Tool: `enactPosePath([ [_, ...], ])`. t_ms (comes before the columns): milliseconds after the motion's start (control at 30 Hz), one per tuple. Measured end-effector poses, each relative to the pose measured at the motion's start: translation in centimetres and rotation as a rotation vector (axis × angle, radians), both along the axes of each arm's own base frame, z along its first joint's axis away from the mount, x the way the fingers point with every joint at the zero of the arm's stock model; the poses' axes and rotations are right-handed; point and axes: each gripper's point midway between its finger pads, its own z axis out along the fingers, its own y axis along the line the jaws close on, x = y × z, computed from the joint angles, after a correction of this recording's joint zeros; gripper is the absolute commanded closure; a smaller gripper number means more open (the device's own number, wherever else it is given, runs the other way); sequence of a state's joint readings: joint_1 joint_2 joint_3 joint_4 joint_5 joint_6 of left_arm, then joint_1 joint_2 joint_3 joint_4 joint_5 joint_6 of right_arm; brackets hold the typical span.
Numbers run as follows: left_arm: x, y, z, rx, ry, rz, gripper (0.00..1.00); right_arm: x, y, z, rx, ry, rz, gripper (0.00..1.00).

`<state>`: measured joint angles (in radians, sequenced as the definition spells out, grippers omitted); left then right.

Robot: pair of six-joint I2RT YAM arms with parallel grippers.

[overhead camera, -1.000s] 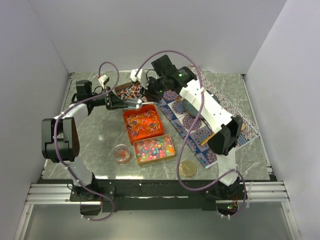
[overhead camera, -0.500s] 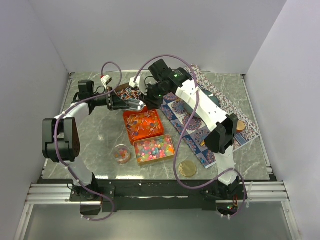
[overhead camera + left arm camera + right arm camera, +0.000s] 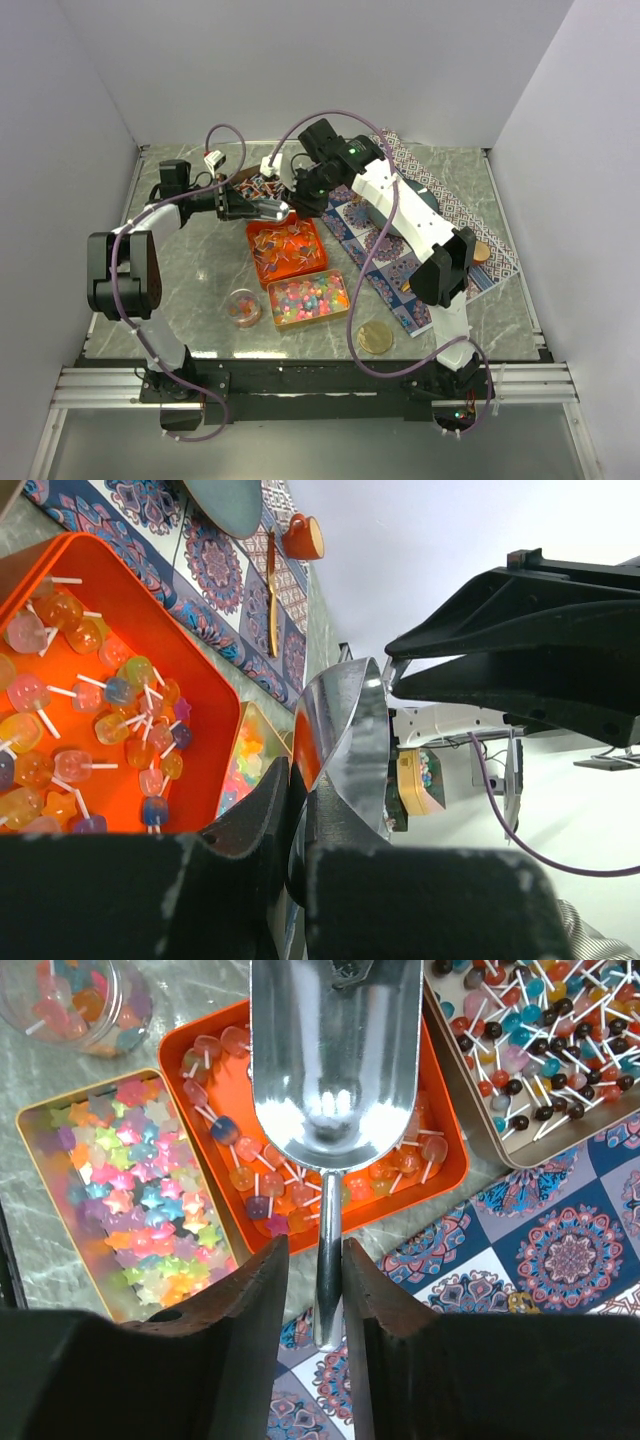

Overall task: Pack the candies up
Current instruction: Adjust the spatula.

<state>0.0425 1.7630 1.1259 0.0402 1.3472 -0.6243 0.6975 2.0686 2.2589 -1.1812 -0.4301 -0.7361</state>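
A shiny metal scoop [image 3: 271, 208] hangs over the far end of the orange tin [image 3: 320, 262] of soft lollipop candies [image 3: 250, 1175]. My left gripper [image 3: 250, 207] is shut on the scoop bowl's rim [image 3: 350, 730]. My right gripper [image 3: 297, 198] has its jaws on either side of the scoop's handle [image 3: 330, 1260], with a narrow gap on one side. The scoop bowl [image 3: 335, 1060] looks empty. Star-shaped jellies [image 3: 140, 1180] fill a gold tin [image 3: 308, 298]. More lollipops [image 3: 540, 1050] lie in a brown tray [image 3: 258, 183] at the back.
A small round jar [image 3: 243, 307] with a few candies stands left of the gold tin. A round gold lid [image 3: 376, 337] lies near the front. A patterned mat [image 3: 440, 230] covers the right side, with an orange cup [image 3: 480, 252] on it.
My right gripper has come down a little at the scoop's handle. The left gripper has stayed holding the scoop.
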Motion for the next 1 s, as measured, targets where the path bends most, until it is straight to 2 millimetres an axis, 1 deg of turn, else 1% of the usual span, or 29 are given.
enactPosePath([
  [33, 0.1, 0.0, 0.0, 0.000, 0.000, -0.001, 0.99, 0.0, 0.0, 0.0, -0.002, -0.001, 0.001, 0.70],
  [67, 0.1, 0.0, 0.0, -0.001, 0.000, -0.002, 0.99, 0.1, 0.0, -0.1, -0.006, -0.003, 0.002, 0.75],
  [133, 0.2, 0.0, -0.1, -0.001, -0.002, -0.003, 0.99, 0.2, 0.0, -0.3, -0.010, -0.007, 0.002, 0.76],
  [233, 0.2, 0.0, -0.3, -0.002, 0.007, -0.004, 0.99, 0.4, 0.0, -0.5, -0.015, -0.009, 0.001, 0.73],
  [300, 0.2, 0.0, -0.4, -0.003, 0.010, -0.005, 0.99, 0.5, 0.0, -0.8, -0.019, -0.004, -0.001, 0.67],
  [367, 0.3, 0.0, -0.4, -0.005, 0.004, -0.006, 0.99, 0.5, 0.0, -1.1, -0.025, 0.006, -0.005, 0.64],
  [433, 0.3, 0.0, -0.1, -0.011, -0.005, -0.014, 0.99, 0.5, 0.0, -1.8, -0.039, 0.023, -0.009, 0.63],
  [533, 0.5, 0.0, 0.4, -0.012, -0.033, -0.031, 0.99, 0.5, 0.0, -3.1, -0.061, 0.052, -0.012, 0.68],
  [567, 0.7, 0.0, 0.7, -0.010, -0.049, -0.041, 0.99, 0.5, 0.1, -3.4, -0.067, 0.059, -0.013, 0.72],
  [633, 1.1, 0.0, 1.0, -0.006, -0.068, -0.061, 0.99, 0.5, 0.1, -3.7, -0.070, 0.065, -0.014, 0.74],
  [700, 1.4, 0.0, 1.0, -0.007, -0.077, -0.089, 0.99, 0.6, 0.2, -3.6, -0.064, 0.063, -0.014, 0.70],
  [733, 1.5, 0.0, 1.0, -0.006, -0.083, -0.102, 0.99, 0.5, 0.2, -3.5, -0.062, 0.067, -0.015, 0.65],
  [833, 1.8, 0.0, 0.2, 0.005, -0.089, -0.132, 0.99, 0.3, 0.3, -3.4, -0.052, 0.079, -0.017, 0.59],
  [1000, 1.0, 0.2, -2.4, 0.009, -0.058, -0.180, 0.99, 0.5, 0.7, -2.4, -0.020, 0.063, -0.027, 0.58],
])
